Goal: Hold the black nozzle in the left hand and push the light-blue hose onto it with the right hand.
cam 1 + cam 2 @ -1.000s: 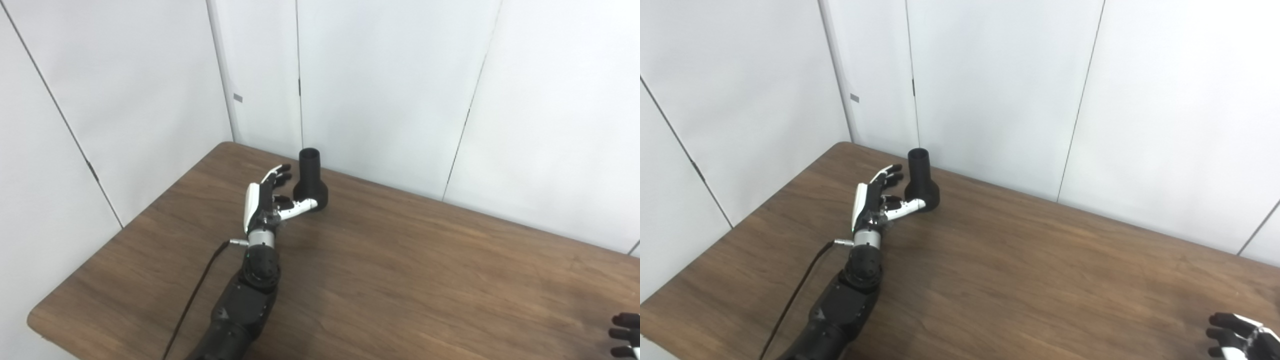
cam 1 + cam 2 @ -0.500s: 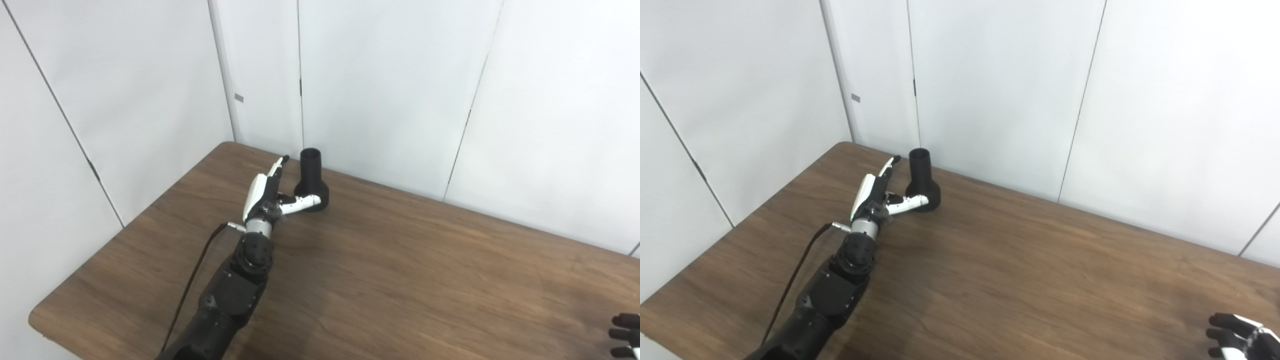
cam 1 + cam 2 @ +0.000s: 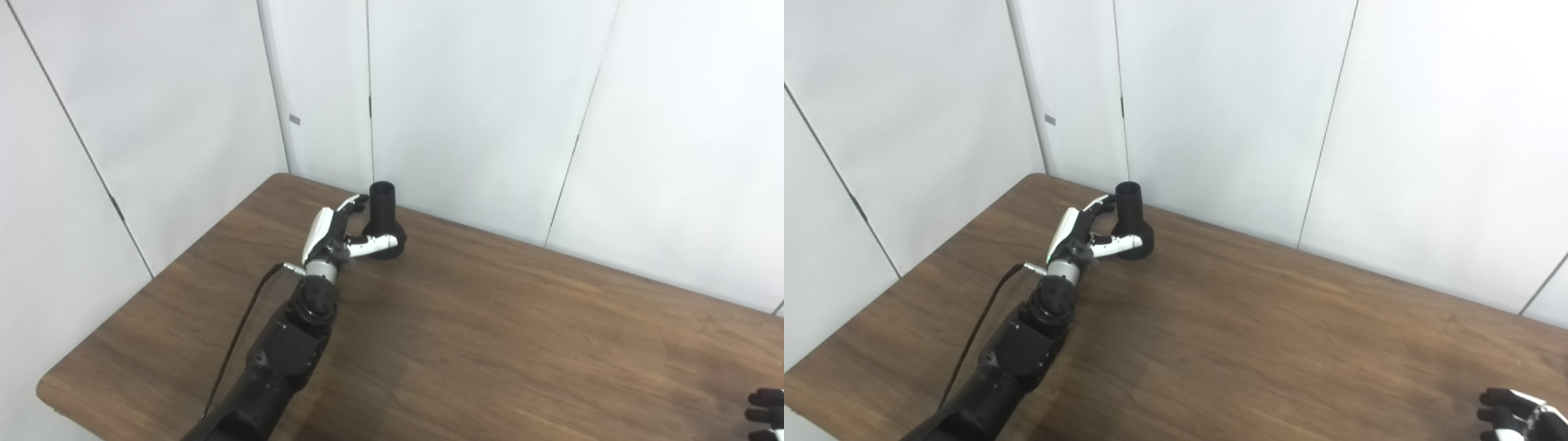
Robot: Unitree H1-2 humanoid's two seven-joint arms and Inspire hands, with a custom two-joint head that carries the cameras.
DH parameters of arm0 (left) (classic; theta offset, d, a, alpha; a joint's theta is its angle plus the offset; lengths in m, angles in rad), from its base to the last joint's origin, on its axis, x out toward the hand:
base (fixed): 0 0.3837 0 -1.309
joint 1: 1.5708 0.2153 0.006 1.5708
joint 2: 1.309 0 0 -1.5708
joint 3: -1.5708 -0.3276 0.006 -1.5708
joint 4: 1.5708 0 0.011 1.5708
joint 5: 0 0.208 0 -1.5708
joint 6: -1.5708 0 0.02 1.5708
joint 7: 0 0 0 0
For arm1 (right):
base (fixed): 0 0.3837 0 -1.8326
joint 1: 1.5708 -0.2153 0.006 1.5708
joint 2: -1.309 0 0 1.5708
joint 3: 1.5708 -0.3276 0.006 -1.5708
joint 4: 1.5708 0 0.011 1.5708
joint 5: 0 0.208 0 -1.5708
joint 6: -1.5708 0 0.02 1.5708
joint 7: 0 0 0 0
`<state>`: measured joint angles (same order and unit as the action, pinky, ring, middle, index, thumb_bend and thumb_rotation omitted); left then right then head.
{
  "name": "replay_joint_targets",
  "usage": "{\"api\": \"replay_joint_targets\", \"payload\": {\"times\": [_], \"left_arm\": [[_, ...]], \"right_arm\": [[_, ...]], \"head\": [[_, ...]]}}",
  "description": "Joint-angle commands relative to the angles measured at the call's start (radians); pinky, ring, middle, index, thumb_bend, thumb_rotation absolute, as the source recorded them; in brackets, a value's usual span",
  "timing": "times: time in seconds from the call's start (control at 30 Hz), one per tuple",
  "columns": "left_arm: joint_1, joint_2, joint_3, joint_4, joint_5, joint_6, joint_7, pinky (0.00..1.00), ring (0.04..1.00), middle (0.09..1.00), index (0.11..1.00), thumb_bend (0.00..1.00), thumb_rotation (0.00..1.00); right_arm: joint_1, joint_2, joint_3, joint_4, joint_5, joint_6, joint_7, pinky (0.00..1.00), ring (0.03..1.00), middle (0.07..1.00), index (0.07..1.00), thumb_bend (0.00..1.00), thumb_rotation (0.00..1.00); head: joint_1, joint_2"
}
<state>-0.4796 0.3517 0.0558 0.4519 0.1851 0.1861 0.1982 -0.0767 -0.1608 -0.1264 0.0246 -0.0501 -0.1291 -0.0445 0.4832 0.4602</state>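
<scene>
We are at the first step, the grasp of the nozzle [image 3: 383,222] with our left hand [image 3: 339,233]; nothing is held yet, and the hose does not show in either view, so the push-on is far off; we judge the task barely begun

The nozzle stands upright on its wide base at the far left of the table [image 3: 490,343], close to the wall [image 3: 478,110], its narrow neck up and its mouth open to the top; our left hand is right beside it on the left, fingers [image 3: 1104,203] spread and reaching toward the neck, thumb [image 3: 1118,243] stretched across the front of the base; whether thumb or fingers touch the black plastic we cannot tell, dark on dark; the hand is apart and clamped on nothing

The next move, as we judge it, calls for closing fingers and thumb round the neck or the shoulder of the base, squarely enough that the piece does not tip or skid toward the wall, then a lift with the mouth left free for the hose

Our left arm [image 3: 288,349] runs long from the bottom edge, nearly straight, wrist low over the wood, palm turned to the right toward the nozzle; a black cable [image 3: 242,337] trails beside the forearm; our right hand [image 3: 1516,415] waits at the lower right corner, only its dark fingers and part of the white-and-black hand in view, so whether it is apart or together we cannot tell
</scene>
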Motion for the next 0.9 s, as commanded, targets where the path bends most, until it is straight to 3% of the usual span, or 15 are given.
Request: {"api": "replay_joint_targets", "payload": {"times": [0.0, 0.27, 0.53, 0.87], "left_arm": [[-0.016, -0.019, -0.008, 0.013, -0.021, 0.014, -0.045, 1.0, 0.958, 0.846, 0.862, 1.0, 0.33], [-0.031, -0.04, 0.013, 0.026, -0.043, -0.032, -0.03, 1.0, 0.902, 0.778, 0.777, 1.0, 0.27], [-0.058, -0.032, -0.036, 0.06, 0.05, -0.041, 0.018, 1.0, 0.891, 0.773, 0.778, 1.0, 0.27], [-0.073, 0.019, -0.143, 0.047, 0.257, 0.06, 0.064, 1.0, 0.989, 0.935, 0.895, 1.0, 0.34]], "right_arm": [[-0.02, -0.005, -0.008, -0.035, 0.003, -0.01, -0.008, 0.42, 0.574, 0.609, 0.572, 0.62, 0.68], [-0.015, 0.002, -0.007, -0.05, -0.005, 0.009, -0.011, 0.43, 0.579, 0.613, 0.577, 0.61, 0.68], [-0.011, 0.008, -0.002, -0.066, -0.016, 0.034, -0.012, 0.44, 0.591, 0.626, 0.589, 0.57, 0.67], [-0.006, 0.014, 0.002, -0.086, -0.03, 0.047, -0.013, 0.45, 0.606, 0.636, 0.597, 0.51, 0.66]], "head": [[-0.004, -0.001], [-0.009, -0.002], [-0.017, -0.003], [-0.019, -0.005]]}}
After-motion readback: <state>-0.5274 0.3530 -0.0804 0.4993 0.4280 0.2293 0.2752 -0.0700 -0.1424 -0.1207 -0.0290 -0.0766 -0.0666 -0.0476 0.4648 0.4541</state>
